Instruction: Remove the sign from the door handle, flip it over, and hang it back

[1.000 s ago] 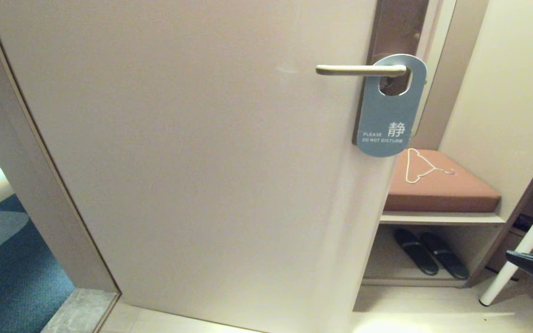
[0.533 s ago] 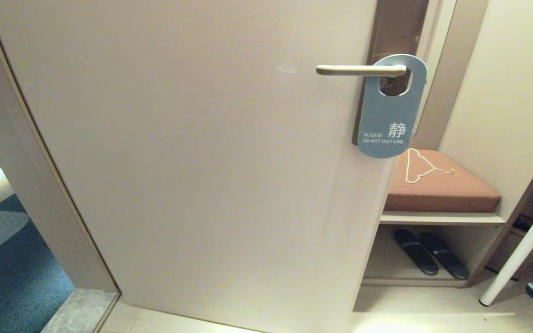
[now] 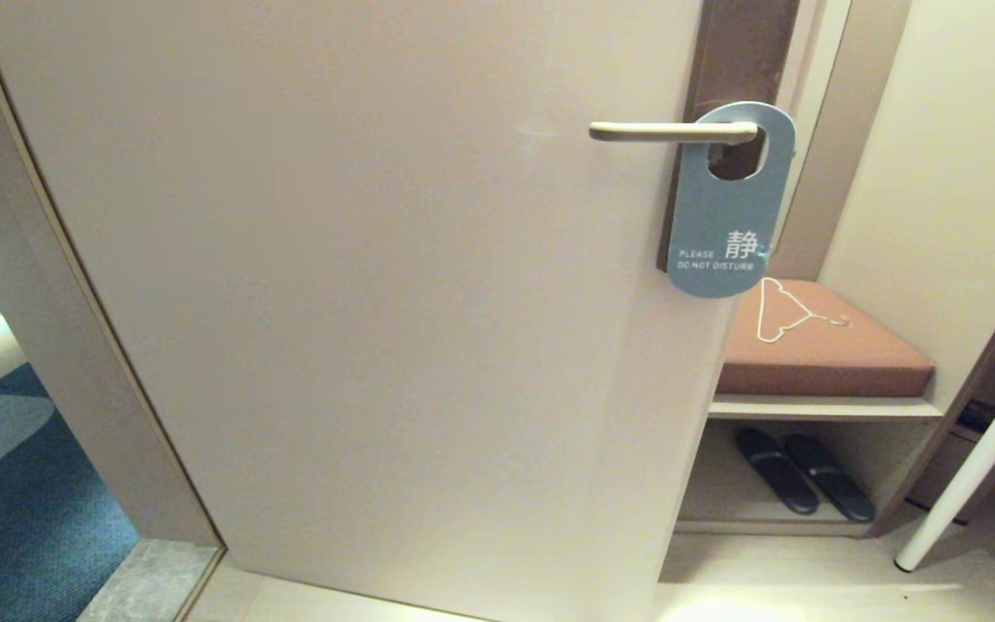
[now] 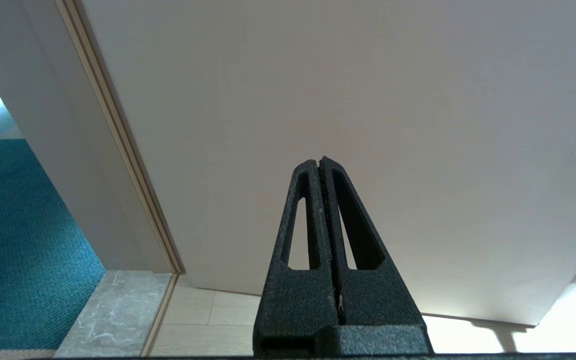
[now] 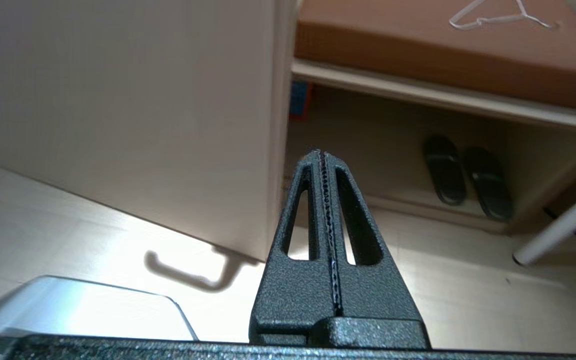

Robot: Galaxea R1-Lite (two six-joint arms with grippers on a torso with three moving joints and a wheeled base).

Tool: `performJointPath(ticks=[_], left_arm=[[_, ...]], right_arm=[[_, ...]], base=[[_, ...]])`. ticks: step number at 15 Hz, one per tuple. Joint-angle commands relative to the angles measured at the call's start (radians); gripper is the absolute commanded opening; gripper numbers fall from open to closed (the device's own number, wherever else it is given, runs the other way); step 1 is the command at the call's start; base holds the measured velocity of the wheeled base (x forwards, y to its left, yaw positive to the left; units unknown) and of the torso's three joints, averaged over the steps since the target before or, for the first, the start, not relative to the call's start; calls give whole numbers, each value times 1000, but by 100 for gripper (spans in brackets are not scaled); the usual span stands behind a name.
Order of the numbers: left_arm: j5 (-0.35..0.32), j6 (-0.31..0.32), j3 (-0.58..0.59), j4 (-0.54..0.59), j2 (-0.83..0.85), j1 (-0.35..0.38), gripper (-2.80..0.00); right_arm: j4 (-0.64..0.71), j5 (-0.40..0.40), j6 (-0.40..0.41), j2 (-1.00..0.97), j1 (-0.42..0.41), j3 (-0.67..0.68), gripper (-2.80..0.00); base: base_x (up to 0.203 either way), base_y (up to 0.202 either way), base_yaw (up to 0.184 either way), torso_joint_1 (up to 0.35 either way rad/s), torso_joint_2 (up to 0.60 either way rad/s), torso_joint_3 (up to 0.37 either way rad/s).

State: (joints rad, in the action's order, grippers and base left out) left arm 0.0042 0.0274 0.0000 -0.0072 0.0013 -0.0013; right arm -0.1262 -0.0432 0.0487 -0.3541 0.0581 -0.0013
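The sign (image 3: 726, 216) hangs by its oval hole on the door handle (image 3: 670, 131), blue-grey face outward, reading PLEASE DO NOT DISTURB. The handle is a pale metal lever pointing left on the beige door (image 3: 359, 302). Neither arm shows in the head view. My left gripper (image 4: 319, 162) is shut and empty, low down, facing the door's lower part. My right gripper (image 5: 319, 154) is shut and empty too, low near the door's free edge, facing the shoe shelf. The sign and handle do not appear in either wrist view.
Right of the door stands a bench with a brown cushion (image 3: 826, 350) carrying a white wire hanger (image 3: 787, 309). Black slippers (image 3: 804, 482) lie on the shelf beneath. A white table leg (image 3: 972, 458) slants at the far right. Blue carpet (image 3: 5, 484) shows beyond the doorway on the left.
The right arm, seen at the lower right edge a second ago, has dropped out of the head view. The sign has swung slightly on the handle.
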Motion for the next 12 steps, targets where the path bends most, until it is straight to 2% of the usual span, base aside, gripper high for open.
performJointPath(ticks=[1, 6, 12], left_arm=[[0, 0, 0, 0, 0, 0, -280], [0, 0, 0, 1, 0, 0, -280], [0, 0, 0, 0, 0, 0, -280]], right_arm=[[69, 10, 5, 121, -11, 1, -280], [98, 15, 7, 292, -54, 1, -280], [103, 17, -17, 354, -57, 1, -280]], base=[[0, 0, 0, 0, 0, 0], [0, 0, 0, 0, 0, 0], [0, 0, 0, 0, 0, 0]])
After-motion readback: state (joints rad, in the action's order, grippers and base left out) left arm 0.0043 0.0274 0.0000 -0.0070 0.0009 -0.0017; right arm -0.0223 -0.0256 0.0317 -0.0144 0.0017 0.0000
